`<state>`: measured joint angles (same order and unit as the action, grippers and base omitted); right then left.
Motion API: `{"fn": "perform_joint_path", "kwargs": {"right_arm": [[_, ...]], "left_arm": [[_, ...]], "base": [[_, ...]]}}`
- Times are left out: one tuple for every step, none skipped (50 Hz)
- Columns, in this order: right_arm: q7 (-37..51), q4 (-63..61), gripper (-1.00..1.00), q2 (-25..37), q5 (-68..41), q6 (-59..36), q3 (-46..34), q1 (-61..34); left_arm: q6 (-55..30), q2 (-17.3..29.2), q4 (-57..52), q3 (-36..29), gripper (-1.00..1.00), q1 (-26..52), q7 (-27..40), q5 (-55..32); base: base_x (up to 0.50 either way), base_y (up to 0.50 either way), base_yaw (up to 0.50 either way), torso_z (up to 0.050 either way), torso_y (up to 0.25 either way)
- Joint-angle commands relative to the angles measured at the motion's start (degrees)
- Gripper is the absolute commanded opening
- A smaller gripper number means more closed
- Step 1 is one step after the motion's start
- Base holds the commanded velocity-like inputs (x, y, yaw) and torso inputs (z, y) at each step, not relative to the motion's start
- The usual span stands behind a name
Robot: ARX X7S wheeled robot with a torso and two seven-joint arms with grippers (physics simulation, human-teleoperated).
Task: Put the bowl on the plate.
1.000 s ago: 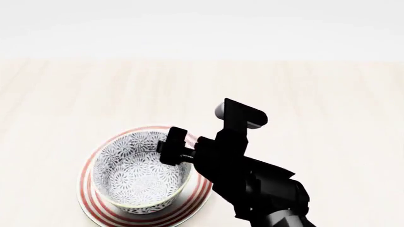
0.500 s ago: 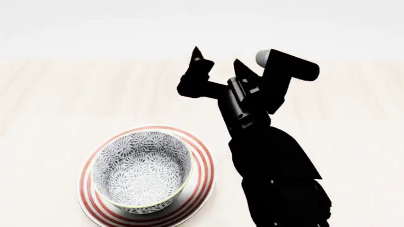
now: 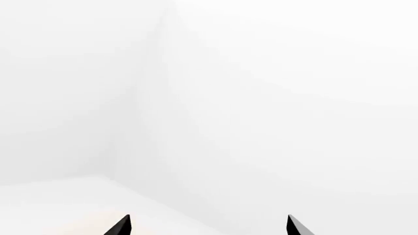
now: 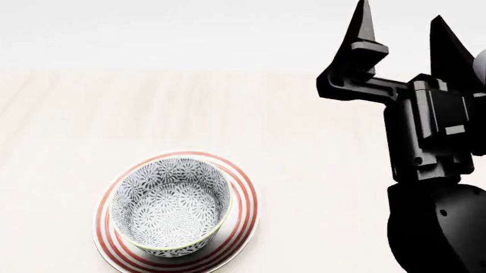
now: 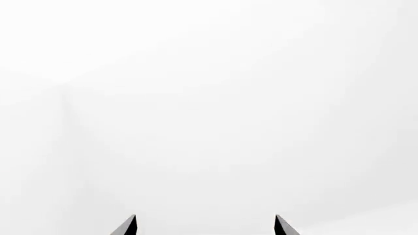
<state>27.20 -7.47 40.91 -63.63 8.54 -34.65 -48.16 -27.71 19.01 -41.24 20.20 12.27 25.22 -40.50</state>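
Two black finger tips are all that shows of the left gripper [image 3: 207,226] in the left wrist view; they stand well apart with nothing between them, so the fingers are open, pointing at pale bare walls that meet in a corner.

From the head view, the bowl [image 4: 170,206] sits upright inside the plate [image 4: 241,200], near the left front of the light wooden tabletop [image 4: 99,119]. The plate's red rings show all around the bowl, widest on the right side. The right gripper [image 4: 401,37] is raised at the far right, well apart from the bowl and above it in the picture, its two pointed fingers [image 4: 363,35] aimed upward with a clear gap between them, holding nothing. The dark arm fills the right edge below it.

From the right wrist view, only two dark tips of the right gripper [image 5: 205,226] appear, spread apart and empty, against plain white walls.
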Motion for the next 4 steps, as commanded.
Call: {"fn": "perform_joint_path", "kwargs": {"right_arm": [[8.9,-18.5,1.00,13.1,1.5,0.3,2.3,7.2],[9.4,-19.5,1.00,13.8,1.6,0.7,2.6,7.8],[9.8,-20.4,1.00,14.5,1.4,1.0,2.9,8.3],[10.6,-22.3,1.00,15.9,1.6,1.8,3.6,9.3]], "left_arm": [[2.3,-0.2,0.0,-1.4,1.00,-0.1,-2.0,1.1],[2.4,-0.1,-0.1,-1.3,1.00,-0.1,-2.0,1.0],[2.5,0.0,-0.1,-1.2,1.00,-0.1,-2.1,0.9],[2.7,0.0,0.0,-1.1,1.00,0.0,-2.2,0.8]], "base": [[0.00,0.00,0.00,0.000,0.000],[0.00,0.00,0.00,0.000,0.000],[0.00,0.00,0.00,0.000,0.000],[0.00,0.00,0.00,0.000,0.000]]}}
